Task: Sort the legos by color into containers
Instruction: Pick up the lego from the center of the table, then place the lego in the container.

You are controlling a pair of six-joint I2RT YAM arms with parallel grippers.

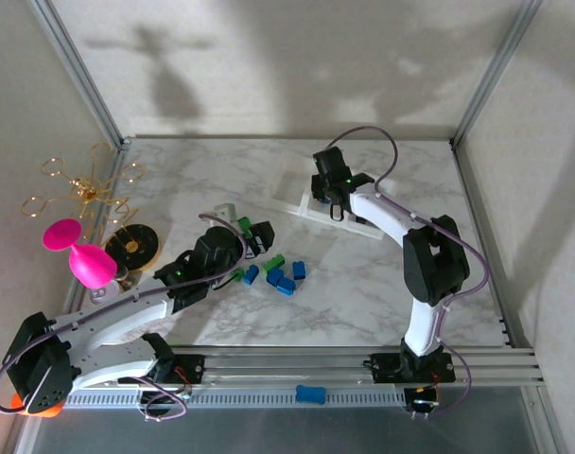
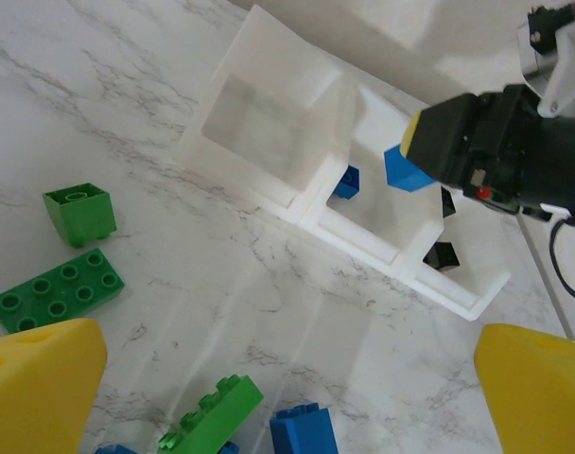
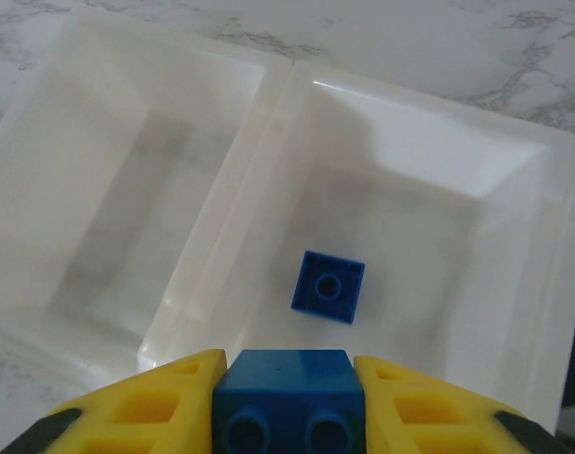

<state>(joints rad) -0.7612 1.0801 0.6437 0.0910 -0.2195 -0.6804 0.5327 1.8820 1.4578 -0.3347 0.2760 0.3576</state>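
One marbled desk carries three white containers joined as a tray. The right hand pinches a blue lego above the middle bin, where another blue brick lies. The left hand, fingers spread, hovers over loose green and blue legos.

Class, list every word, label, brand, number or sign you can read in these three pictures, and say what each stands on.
None: no text can be read in any view.
The legos, the containers and the right gripper shut on a blue lego carry no visible print; any stud lettering is too small to tell.
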